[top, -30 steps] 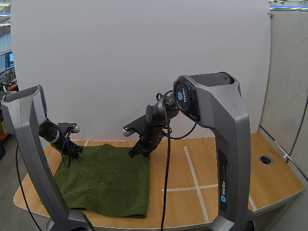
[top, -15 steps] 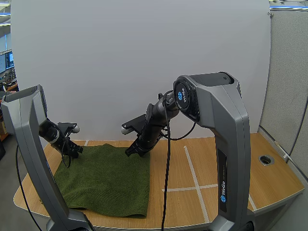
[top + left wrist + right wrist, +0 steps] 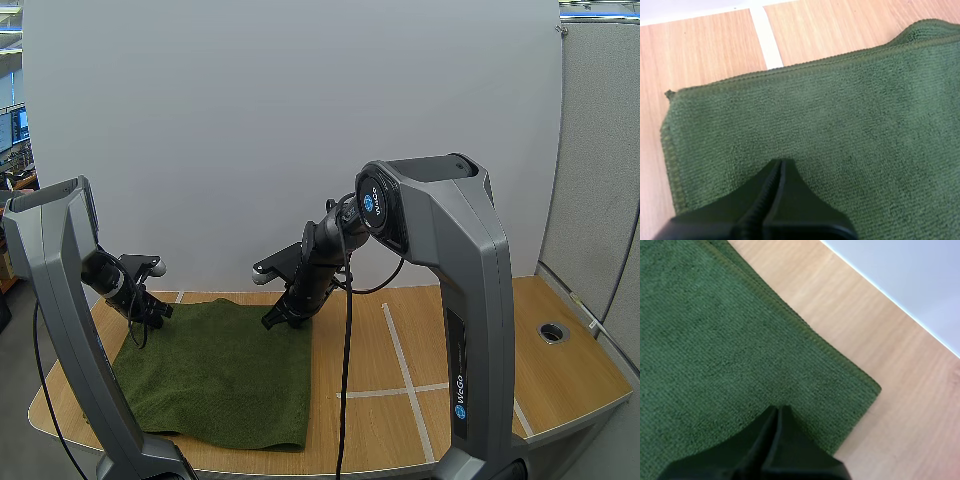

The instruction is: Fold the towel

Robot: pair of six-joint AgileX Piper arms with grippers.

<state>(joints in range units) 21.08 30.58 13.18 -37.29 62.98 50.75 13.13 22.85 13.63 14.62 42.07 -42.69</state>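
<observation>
A dark green towel (image 3: 220, 375) lies folded in half on the left half of the wooden table. My left gripper (image 3: 152, 312) hovers at the towel's far left corner; in the left wrist view its fingers lie together as one dark wedge (image 3: 780, 167) over the towel (image 3: 850, 115), shut on nothing. My right gripper (image 3: 275, 320) sits at the towel's far right corner; its fingers also form one wedge (image 3: 777, 412) just above the cloth (image 3: 700, 345), a little inside the corner.
Bare wooden tabletop (image 3: 470, 350) with white tape lines (image 3: 400, 350) lies to the right of the towel. A round cable hole (image 3: 552, 331) sits near the table's right edge. A white wall panel stands close behind the table.
My right gripper has shifted slightly left and down along the towel's far edge. The left gripper and the towel have stayed in place.
</observation>
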